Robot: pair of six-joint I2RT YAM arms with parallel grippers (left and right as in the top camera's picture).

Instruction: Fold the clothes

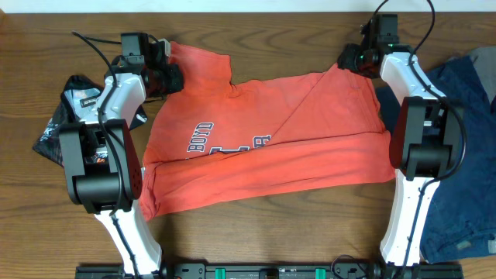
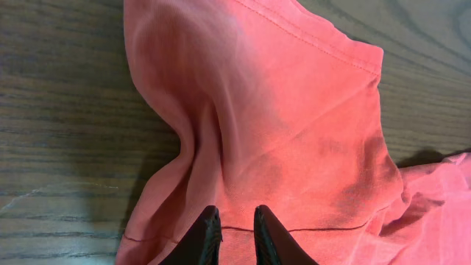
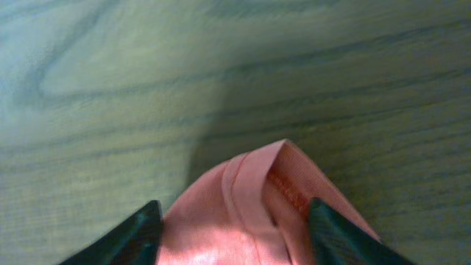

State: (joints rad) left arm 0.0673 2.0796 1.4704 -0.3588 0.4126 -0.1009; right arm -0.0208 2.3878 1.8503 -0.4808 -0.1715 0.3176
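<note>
The coral-red T-shirt (image 1: 271,147) lies spread across the table with its lower part folded up. Part of the dark "BOYD" lettering (image 1: 200,136) shows. My left gripper (image 1: 165,77) is at the shirt's far left sleeve. In the left wrist view its fingers (image 2: 235,224) are almost together above the fabric (image 2: 280,110), whose folds run in toward them. My right gripper (image 1: 350,58) is at the shirt's far right corner. In the right wrist view its fingers (image 3: 232,221) are spread wide, with the hemmed corner (image 3: 257,184) standing between them.
A black garment with red-and-white print (image 1: 74,108) lies at the left, beside the left arm. A large navy blue garment (image 1: 465,147) lies at the right, under and beside the right arm. Bare wood table (image 1: 256,31) shows beyond the shirt.
</note>
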